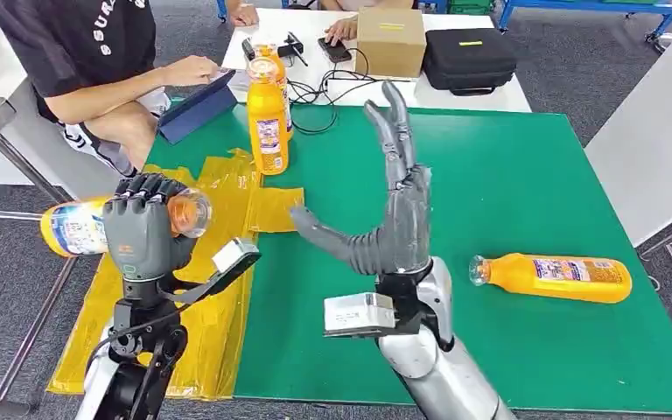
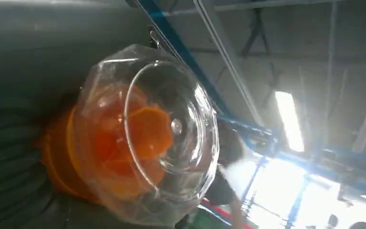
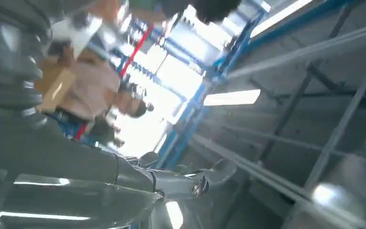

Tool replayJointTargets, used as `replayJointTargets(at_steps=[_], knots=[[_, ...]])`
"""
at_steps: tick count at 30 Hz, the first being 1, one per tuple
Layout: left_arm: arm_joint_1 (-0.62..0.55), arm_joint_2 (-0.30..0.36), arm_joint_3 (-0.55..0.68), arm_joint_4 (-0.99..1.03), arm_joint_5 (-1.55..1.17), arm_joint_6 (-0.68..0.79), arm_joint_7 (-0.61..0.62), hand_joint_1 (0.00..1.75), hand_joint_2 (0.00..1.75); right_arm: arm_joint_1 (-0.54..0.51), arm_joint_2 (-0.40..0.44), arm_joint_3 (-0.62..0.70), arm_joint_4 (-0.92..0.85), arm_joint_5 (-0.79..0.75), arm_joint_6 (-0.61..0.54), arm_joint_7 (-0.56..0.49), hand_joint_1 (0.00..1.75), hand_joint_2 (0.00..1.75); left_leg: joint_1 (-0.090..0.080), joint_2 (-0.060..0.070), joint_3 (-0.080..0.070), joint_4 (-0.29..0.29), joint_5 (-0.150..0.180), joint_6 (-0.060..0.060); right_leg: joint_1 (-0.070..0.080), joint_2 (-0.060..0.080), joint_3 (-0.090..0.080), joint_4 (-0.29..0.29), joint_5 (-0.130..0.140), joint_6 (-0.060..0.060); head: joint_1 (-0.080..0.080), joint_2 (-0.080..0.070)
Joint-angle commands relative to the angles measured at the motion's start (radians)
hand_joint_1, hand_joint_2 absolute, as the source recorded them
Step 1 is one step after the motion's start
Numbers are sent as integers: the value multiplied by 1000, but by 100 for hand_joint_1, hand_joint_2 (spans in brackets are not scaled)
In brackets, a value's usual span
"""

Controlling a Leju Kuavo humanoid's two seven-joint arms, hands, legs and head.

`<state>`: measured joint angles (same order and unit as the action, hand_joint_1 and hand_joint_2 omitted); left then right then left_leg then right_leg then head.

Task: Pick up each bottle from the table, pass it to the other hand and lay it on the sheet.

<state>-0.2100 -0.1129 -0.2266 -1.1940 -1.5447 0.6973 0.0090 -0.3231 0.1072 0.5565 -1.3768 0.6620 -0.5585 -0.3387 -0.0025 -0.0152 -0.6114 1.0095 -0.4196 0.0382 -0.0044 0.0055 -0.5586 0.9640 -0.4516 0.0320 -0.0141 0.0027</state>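
left hand gripping an orange juice bottle sideways over the yellow plastic sheet, right hand raised with nothing in it.

my left-hand fingers are wrapped around the bottle near its neck, the clear cap toward the right hand and the base sticking out past the table's left edge. my right hand stands upright over the green mat, fingers straight and apart, thumb stretched toward the held bottle without touching it. a second orange bottle stands upright at the sheet's far end, another just behind it. one more bottle lies on its side on the mat to my right, cap pointing toward my arm. a seated person is at the far left.
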Motion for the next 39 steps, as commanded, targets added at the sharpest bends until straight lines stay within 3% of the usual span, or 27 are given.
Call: replayJointTargets(at_steps=[1, 5, 10, 16, 24, 31, 37, 38, 39], knots=[[-62, 111, -171, 180, -26, -41, 168, 175, 175, 93, -61, -237, -193, 171, 44, 135, 0, 175, 0, -4, 6, -2, -1, -2, 0, -5, 8, -3, -3, -1, 0, 0], [-58, 109, -170, 182, -26, -46, 164, 175, 175, 106, -65, -257, -196, 178, 42, 131, 0, 175, 0, -2, 3, -1, -1, -1, 0, -3, 5, -2, -1, 0, 0, 0], [-9, 30, -72, 224, -26, -61, 18, 175, 175, 176, -89, -414, -274, 252, 18, 167, 0, 175, 0, -2, 4, -2, -1, -1, 0, -4, 5, -2, -2, 0, 0, 0], [-9, 29, -71, 227, -26, -61, 16, 175, 175, 179, -90, -417, -277, 253, 18, 166, 0, 175, -1, 0, 3, -1, -1, -1, 0, -1, 4, -2, -1, 0, 0, 0], [10, -55, -14, 324, 28, -54, -117, 175, 175, 211, -116, -530, -274, 359, -52, 217, 0, 175, -1, -1, 5, -2, -2, -1, 0, -2, 6, -3, -1, 0, 0, 0], [2, -80, -16, 382, 104, -63, -174, 175, 175, 268, -114, -635, -312, 425, -29, 270, 0, 175, -2, -2, 3, -1, -1, -1, -2, -3, 4, -2, -1, 0, 0, 0], [1, -94, 5, 410, 202, -92, -216, 175, 175, 295, -98, -642, -318, 453, -13, 271, 0, 175, -2, -1, 7, -2, -3, -2, -2, -2, 8, -3, -2, -1, -1, 0], [1, -94, 5, 410, 202, -92, -216, 148, 175, 295, -98, -642, -318, 453, -13, 271, 0, 175, -2, 0, 7, -2, -3, -2, -2, -2, 8, -3, -2, -1, 0, 0], [1, -99, 12, 411, 214, -95, -222, 68, 175, 299, -94, -641, -320, 458, -13, 274, 0, 175, -2, 0, 6, -2, -2, -2, -2, -1, 7, -3, -2, 0, 0, 0]])
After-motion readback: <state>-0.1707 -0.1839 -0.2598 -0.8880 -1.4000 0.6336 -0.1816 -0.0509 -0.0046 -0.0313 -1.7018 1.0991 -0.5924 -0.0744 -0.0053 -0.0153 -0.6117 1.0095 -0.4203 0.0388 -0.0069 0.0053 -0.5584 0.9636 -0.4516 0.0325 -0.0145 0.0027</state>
